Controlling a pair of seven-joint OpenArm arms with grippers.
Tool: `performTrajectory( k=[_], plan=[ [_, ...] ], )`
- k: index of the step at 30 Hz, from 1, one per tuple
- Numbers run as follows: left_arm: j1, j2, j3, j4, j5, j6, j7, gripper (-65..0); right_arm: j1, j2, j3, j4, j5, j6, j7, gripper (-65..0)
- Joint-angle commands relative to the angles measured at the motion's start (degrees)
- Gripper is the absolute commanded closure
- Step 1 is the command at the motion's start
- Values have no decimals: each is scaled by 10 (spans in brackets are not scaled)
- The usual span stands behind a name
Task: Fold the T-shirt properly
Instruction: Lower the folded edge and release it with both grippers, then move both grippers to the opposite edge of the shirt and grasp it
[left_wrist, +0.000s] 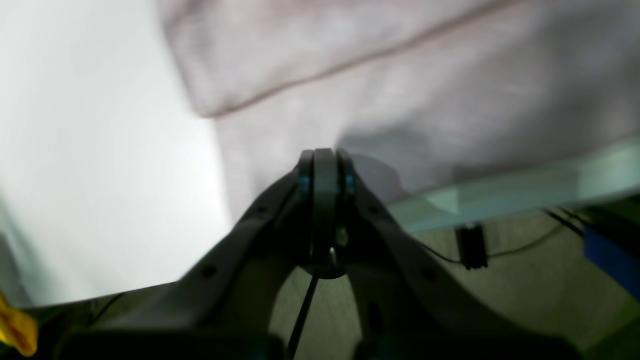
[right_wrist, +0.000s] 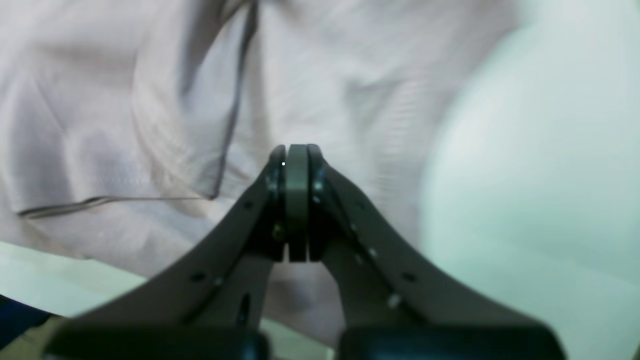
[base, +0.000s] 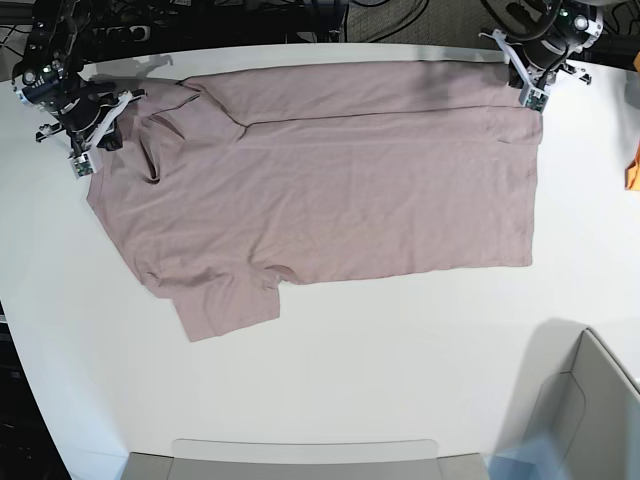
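Observation:
The mauve-pink T-shirt (base: 340, 190) lies spread on the white table (base: 350, 370), collar end toward the left. Its far strip is folded over along the back edge, and one short sleeve (base: 225, 305) sticks out toward the front. My left gripper (base: 537, 100) is shut at the shirt's far right corner. In the left wrist view the shut left gripper (left_wrist: 325, 152) hovers over the T-shirt (left_wrist: 425, 85) near the table edge, with no cloth seen between the fingers. My right gripper (base: 80, 167) is shut beside the shirt's left shoulder. Its wrist view shows the right gripper (right_wrist: 296, 147) over the wrinkled T-shirt (right_wrist: 125, 100).
An orange cloth (base: 633, 165) pokes in at the right edge of the table. A grey bin (base: 590, 400) stands at the front right, and a flat grey tray (base: 300, 455) at the front edge. Cables and dark equipment (base: 250, 15) lie behind the table.

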Motion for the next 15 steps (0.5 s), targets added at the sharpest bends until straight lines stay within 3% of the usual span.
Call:
performTrajectory(
  k=[1,4,10,12,15],
  plan=[
    [-7,-6,-3,22,-3,4,-11,0,0,-2,28,30,3,1,-13,0],
    [-18,-11,-14,40,-3,4,19,0,2,-27,76,82,3,1,-34,0],
    [-94,-14,-25,39,-3,4,61,0,111,-21,75,72,-3,1,-39,0],
    [-116,-15,-25,39,-3,4,81,0,171,-17,52,27,-14,1,-39,0],
    [-148,-15,-25,37,-3,4,105,0,269,2,-12,-73,-83,1,-34,0]
  ],
)
